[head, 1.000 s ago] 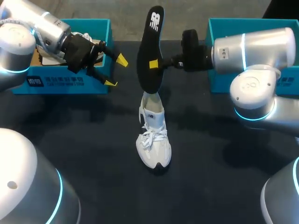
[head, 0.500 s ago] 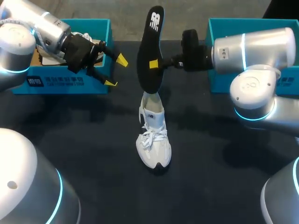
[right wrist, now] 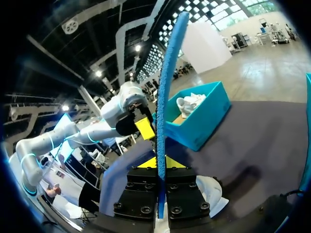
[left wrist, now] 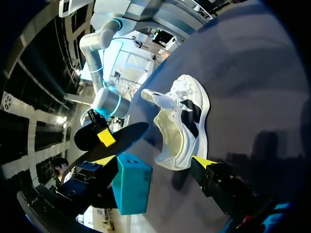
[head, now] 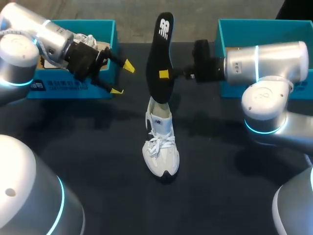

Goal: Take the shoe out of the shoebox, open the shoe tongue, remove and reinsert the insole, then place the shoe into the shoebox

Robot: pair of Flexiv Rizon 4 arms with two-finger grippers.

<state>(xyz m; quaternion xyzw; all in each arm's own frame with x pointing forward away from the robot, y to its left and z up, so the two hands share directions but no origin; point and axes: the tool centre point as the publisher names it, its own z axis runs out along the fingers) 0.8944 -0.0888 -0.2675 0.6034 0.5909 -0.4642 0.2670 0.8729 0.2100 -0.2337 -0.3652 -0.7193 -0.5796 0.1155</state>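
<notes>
Holding the black insole (head: 160, 58) up on its end is the job right now. The insole stands tall just above the back of the white shoe (head: 160, 142). Its low tip is right at the shoe's heel hole, but I cannot tell if it is inside. The shoe stands on the dark table (head: 220, 191), out of any box, with its laces loose.

The right claw (head: 166, 74) is above the shoe and pinches the insole from both sides, near its middle. The left claw (head: 122, 77) is up and to the left of the shoe, with its two yellow tips wide apart and nothing in them.

One teal shoebox (head: 73, 87) sits behind and left of the shoe. A second teal shoebox (head: 230, 29) sits behind and right of the shoe.

This looks like the insole step, with the insole out of the shoe. Next, the low tip has to go down into the heel hole and slide toward the toe. The shoe may tip, so the left claw could hold it.
</notes>
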